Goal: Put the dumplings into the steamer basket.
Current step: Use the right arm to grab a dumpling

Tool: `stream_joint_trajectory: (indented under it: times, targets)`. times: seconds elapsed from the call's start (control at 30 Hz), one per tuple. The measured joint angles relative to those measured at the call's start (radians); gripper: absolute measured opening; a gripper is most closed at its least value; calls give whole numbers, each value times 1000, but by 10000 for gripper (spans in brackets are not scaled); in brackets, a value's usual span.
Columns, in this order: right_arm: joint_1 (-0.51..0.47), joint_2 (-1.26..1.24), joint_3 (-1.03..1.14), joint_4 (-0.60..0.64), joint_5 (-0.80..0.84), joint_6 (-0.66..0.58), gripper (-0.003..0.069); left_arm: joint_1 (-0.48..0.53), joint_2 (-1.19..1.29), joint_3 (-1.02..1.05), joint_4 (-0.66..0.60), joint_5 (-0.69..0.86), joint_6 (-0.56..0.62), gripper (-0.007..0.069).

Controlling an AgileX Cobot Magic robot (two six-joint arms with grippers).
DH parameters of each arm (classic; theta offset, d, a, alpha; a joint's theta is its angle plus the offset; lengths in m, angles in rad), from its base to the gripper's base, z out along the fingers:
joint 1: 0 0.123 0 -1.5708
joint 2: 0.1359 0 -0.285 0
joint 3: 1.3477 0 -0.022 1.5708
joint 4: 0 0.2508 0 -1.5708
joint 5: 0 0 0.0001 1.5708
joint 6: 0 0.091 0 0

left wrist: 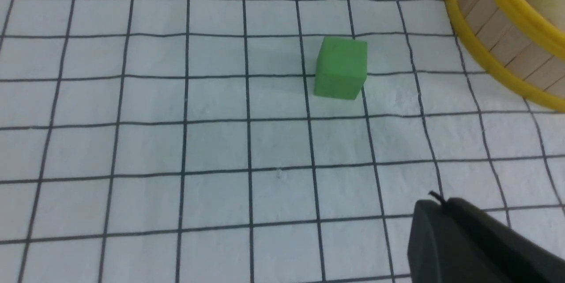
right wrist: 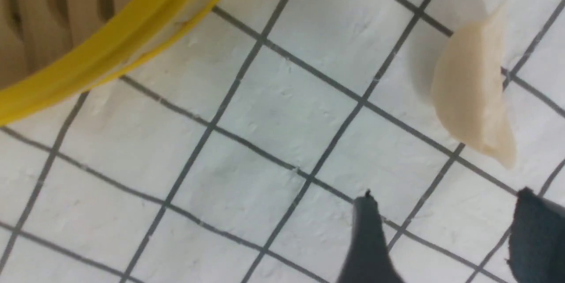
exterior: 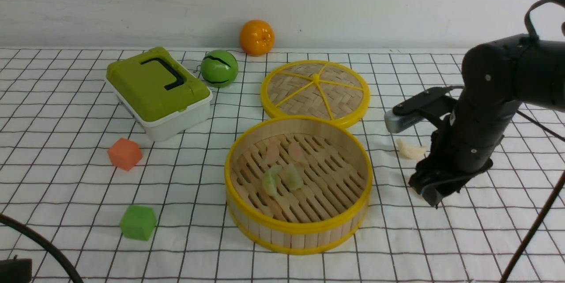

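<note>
The steamer basket stands mid-table. Two pale green dumplings and two pinkish dumplings lie on its slatted floor. One cream-white dumpling lies on the cloth to the right of the basket, and the other is hidden. My right gripper is low over the cloth just in front of that dumpling. In the right wrist view the gripper is open and empty, with the cream dumpling just beyond its fingertips and the basket rim off to one side. My left gripper is shut and empty over bare cloth.
The flat woven lid lies behind the basket. A green lunch box, a green ball and an orange stand at the back. An orange cube and a green cube sit at left.
</note>
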Motion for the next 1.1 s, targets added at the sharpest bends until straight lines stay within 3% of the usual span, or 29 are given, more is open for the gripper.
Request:
stream_joint_trajectory:
  times: [0.2,0.57,0.77,0.87,0.9,0.93,1.1]
  targets:
    - [-6,88,-121,-1,66,-24,518,0,0,21,-1,-94,-29,-12]
    - [-43,260,-279,19,116,-61,514,0,0,21,13,-184,-31,-12]
    - [-50,291,-283,68,155,-83,433,0,0,26,19,-195,-31,-12]
    - [-52,293,-285,83,157,-86,320,0,0,30,19,-195,-31,-12]
    - [-52,293,-285,82,158,-86,320,0,0,30,19,-195,-31,-12]
    - [-52,293,-289,82,162,-76,264,0,0,30,19,-195,-31,-12]
    - [-52,291,-292,86,172,-49,244,0,0,30,19,-195,-31,-12]
